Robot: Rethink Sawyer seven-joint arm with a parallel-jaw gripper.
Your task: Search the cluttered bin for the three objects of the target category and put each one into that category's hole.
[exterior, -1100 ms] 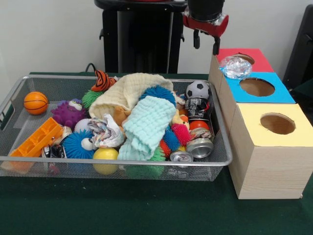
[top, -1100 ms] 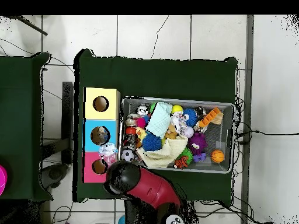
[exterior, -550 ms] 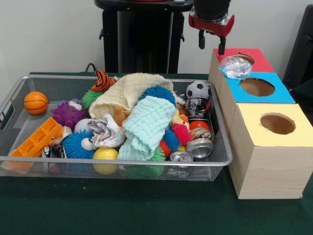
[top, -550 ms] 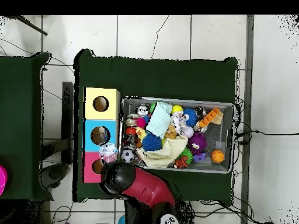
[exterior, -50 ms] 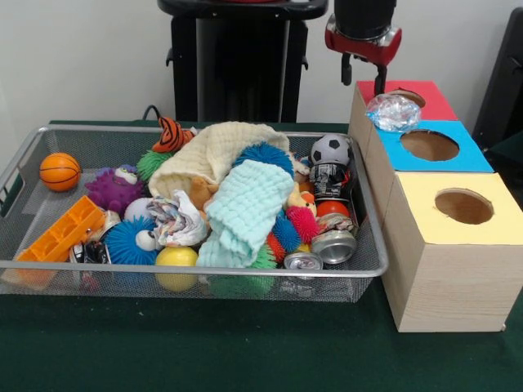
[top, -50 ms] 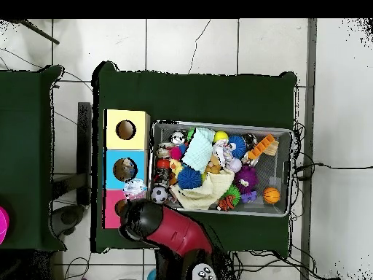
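Three boxes stand beside the bin (exterior, -50 ms: 372,269): red (exterior, -50 ms: 425,96), blue (exterior, -50 ms: 429,147), yellow (exterior, -50 ms: 462,208). A crumpled clear wrapper (exterior, -50 ms: 394,112) lies on top where red meets blue, just beside the red hole. Gripper (exterior, -50 ms: 363,72) hangs above the red box, fingers spread, empty. Cans (exterior, -50 ms: 333,245) lie at the bin's box-side end among toys and cloths (exterior, -50 ms: 245,208).

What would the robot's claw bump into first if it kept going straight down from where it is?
Probably the red box. The gripper points down, open and empty, over that box's near-left part, beside the crumpled clear plastic. Depth is hard to judge, so it might meet the plastic instead.
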